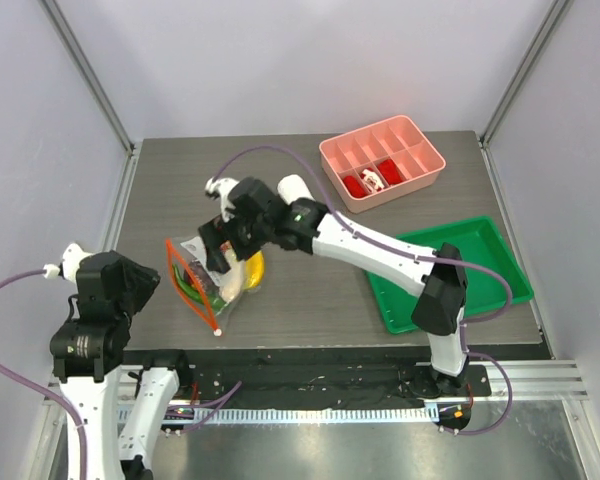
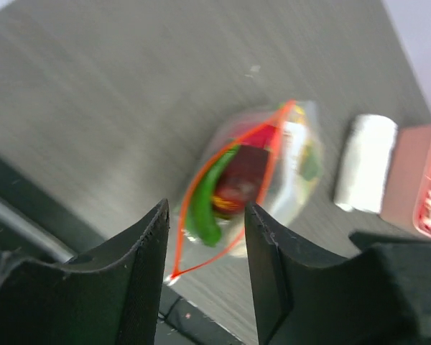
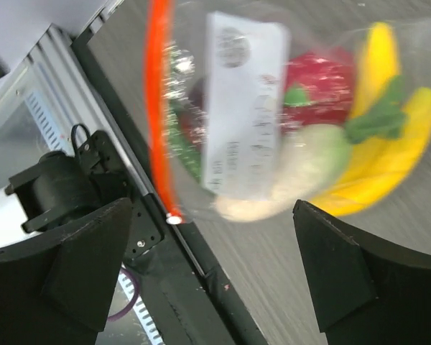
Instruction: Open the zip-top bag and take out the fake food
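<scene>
While the zip-top bag (image 1: 202,282) lies on the table (image 1: 310,300) close to its near edge, its orange-red zip strip (image 3: 156,108) spread into an open loop, the fake food sits inside: banana (image 3: 373,165), green pepper (image 2: 214,180), dark red fruit (image 2: 237,188). Right gripper (image 3: 214,215) hovers high over the bag, fingers spread wide, holding nothing. Left gripper (image 2: 205,208) sits apart on the mouth side, fingers moderately parted, also empty. Nothing pins the bag, so a reach into the mouth will likely push the light plastic along, perhaps off the edge. Closing on crinkled film along with a toy would lift the whole bag. Both wrist views are blurred.
</scene>
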You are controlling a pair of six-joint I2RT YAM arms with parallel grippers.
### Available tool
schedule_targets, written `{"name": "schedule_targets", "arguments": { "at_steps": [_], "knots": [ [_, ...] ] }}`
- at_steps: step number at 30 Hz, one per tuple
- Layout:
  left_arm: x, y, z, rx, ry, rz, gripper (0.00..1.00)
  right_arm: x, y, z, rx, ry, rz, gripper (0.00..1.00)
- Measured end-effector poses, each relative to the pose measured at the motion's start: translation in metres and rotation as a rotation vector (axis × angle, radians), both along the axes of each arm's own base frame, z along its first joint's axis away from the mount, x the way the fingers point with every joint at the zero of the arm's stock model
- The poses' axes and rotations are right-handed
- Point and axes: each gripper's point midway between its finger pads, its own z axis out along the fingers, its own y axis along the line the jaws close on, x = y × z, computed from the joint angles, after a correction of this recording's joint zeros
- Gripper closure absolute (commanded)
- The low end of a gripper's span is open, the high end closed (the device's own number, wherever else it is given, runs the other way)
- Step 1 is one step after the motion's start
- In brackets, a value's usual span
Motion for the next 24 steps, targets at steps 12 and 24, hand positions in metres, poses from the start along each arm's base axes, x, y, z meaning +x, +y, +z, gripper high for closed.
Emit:
{"name": "schedule_targets", "arguments": {
  "at_steps": [12, 24],
  "knots": [
    [-0.008, 0.029, 0.003, 0.011, 0.136, 0.240, 0.51, -0.085, 0.075, -0.012, -0.117, -0.301, -0.032, 0.33],
    [-0.033, 0.024, 0.010, -0.029, 0.039, 0.230, 0.54, -0.029, 0.048, -0.076, -0.376, -0.449, -0.247, 0.99]
  ]
}}
